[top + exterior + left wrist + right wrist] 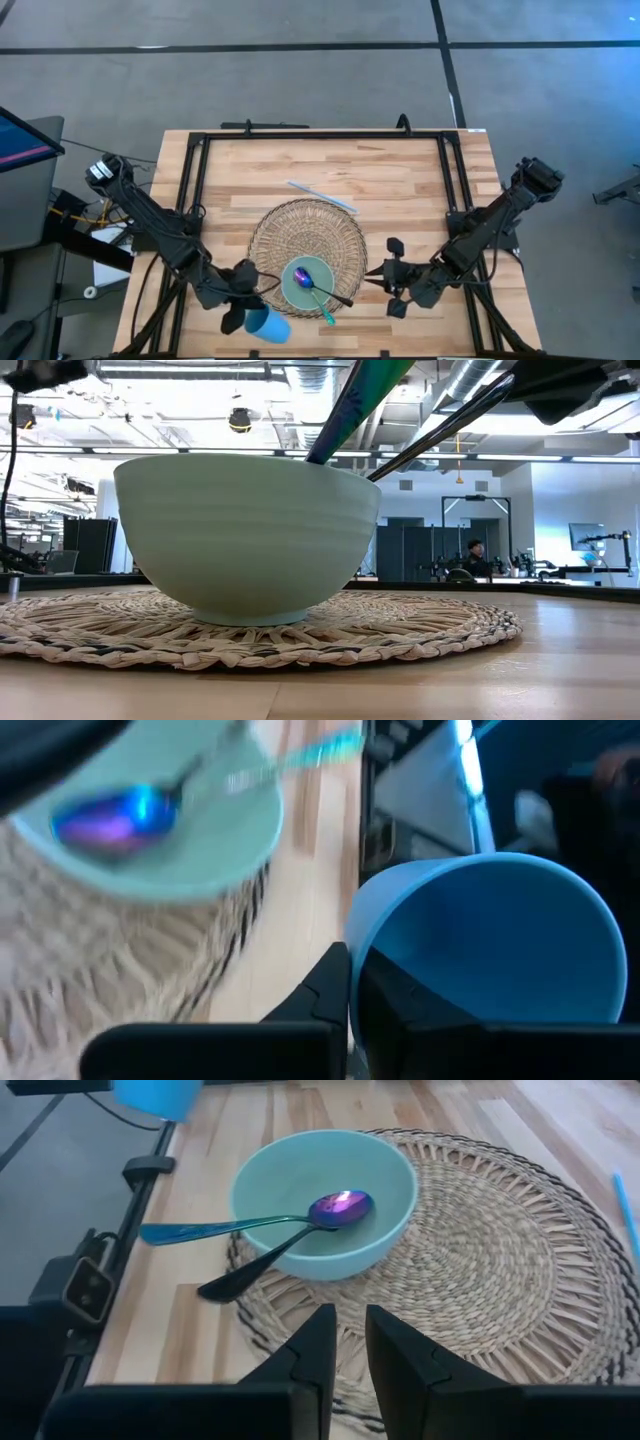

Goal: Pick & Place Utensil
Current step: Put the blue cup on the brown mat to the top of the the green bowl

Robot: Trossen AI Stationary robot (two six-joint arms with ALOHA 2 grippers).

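Observation:
A pale green bowl (pixel 308 280) stands on a round woven mat (pixel 300 230) near the table's near edge. Two spoons lean in it, bowl ends inside: one iridescent purple with a teal handle (pixel 190 1230), one with a dark handle (pixel 245 1278). Both handles stick out over the rim. My left gripper (pixel 243 298) is just left of the bowl, shut on a blue cup (pixel 268 325). My right gripper (pixel 393 278) is to the right of the mat, empty, its fingers nearly together (pixel 350 1350). My left gripper pinches the blue cup's wall at the rim (pixel 352 952), one finger inside (pixel 400 1005) the cup and one outside (pixel 320 995). The cup hangs tipped, its mouth toward the gripper. It is held clear of the table.
A thin light blue stick (pixel 322 195) lies on the wood beyond the mat's far edge. A black frame (pixel 195 190) runs round the tabletop. Bare wood lies at the table's far half.

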